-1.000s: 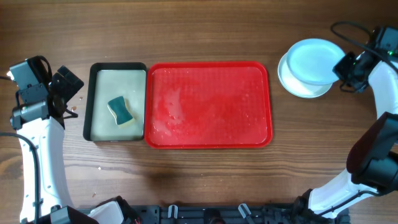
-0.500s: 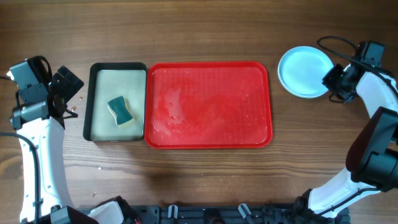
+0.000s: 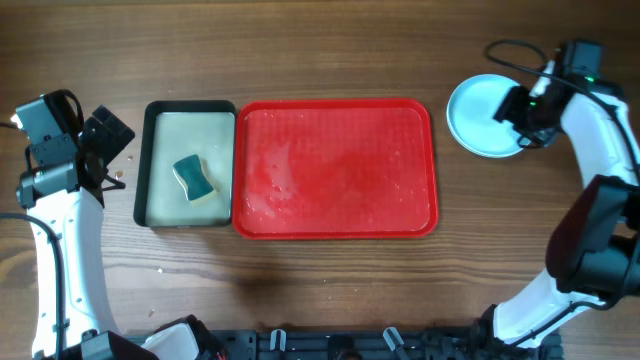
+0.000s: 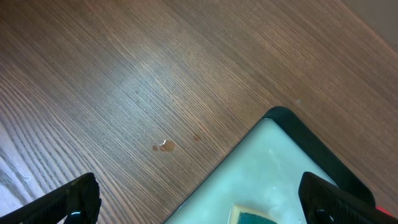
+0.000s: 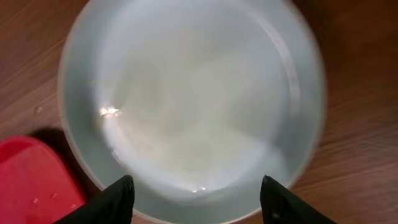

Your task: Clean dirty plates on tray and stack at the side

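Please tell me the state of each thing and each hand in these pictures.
red tray: no plates on it, wet.
pale blue plate: lies flat right of the red tray, ungripped.
black-rimmed tray: holds the sponge.
sponge: lies in the black-rimmed tray.
left hand: open, empty.
right hand: open, above the pale blue plate.

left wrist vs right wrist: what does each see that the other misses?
Left wrist only: a corner of the black-rimmed tray, the sponge edge, brown spots on the wood. Right wrist only: a pale blue plate, a corner of the red tray. Both: the wooden table and an open tool, left tool and right tool.
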Robot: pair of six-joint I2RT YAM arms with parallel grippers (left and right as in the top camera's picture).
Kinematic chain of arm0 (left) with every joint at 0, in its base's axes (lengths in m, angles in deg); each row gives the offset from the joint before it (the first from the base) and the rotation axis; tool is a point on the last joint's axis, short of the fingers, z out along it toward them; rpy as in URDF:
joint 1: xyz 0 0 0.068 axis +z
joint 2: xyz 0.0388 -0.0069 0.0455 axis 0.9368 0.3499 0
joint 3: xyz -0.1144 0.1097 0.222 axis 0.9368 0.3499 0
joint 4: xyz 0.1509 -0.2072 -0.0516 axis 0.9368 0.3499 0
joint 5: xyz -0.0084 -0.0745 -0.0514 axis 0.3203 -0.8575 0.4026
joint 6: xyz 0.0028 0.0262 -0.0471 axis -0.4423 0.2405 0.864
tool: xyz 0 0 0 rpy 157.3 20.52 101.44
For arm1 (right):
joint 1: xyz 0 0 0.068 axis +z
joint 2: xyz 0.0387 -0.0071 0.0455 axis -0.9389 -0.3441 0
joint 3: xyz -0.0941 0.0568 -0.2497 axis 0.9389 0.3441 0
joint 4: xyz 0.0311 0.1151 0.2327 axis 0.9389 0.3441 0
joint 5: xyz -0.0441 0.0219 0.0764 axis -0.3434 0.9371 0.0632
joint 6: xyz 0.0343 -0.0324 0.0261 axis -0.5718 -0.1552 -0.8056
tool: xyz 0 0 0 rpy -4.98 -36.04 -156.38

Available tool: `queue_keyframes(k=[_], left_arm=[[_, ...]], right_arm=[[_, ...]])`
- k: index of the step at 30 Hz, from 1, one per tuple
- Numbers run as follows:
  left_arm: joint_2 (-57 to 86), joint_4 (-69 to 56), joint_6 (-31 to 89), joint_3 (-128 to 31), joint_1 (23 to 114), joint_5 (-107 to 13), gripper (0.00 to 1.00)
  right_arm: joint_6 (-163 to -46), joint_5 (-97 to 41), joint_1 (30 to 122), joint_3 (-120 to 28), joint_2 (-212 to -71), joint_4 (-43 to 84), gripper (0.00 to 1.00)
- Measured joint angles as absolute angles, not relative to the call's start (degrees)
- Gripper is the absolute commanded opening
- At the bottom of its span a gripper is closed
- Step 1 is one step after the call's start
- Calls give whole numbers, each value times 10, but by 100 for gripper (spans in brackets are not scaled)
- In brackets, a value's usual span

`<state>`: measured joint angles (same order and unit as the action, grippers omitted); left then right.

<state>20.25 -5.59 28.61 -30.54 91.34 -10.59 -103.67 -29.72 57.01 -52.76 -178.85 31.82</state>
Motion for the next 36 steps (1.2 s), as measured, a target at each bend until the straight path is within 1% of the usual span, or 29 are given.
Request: queue_keyframes(k=[7,18,22,23,27,36], left_arm=[[203,-56,286,-305,913,-106,100],[203,-56,286,-305,913,-106,100],[203,-56,286,-305,913,-106,100],[203,-56,286,-305,913,-106,100],[203,-56,286,-305,913,-106,100],[203,-56,286,-305,913,-106,100]], right_arm=[[-996,-295,694,-537,-1788,321,66],[-984,-295,880,-537,-1788,337,70],[-974,-295,913,-537,-1788,337,79],[-969,-295,922,-537,-1788,337,100],[-963,-295,939,-537,-1788,336,100],[-963,-295,939,-537,-1788,313,100]])
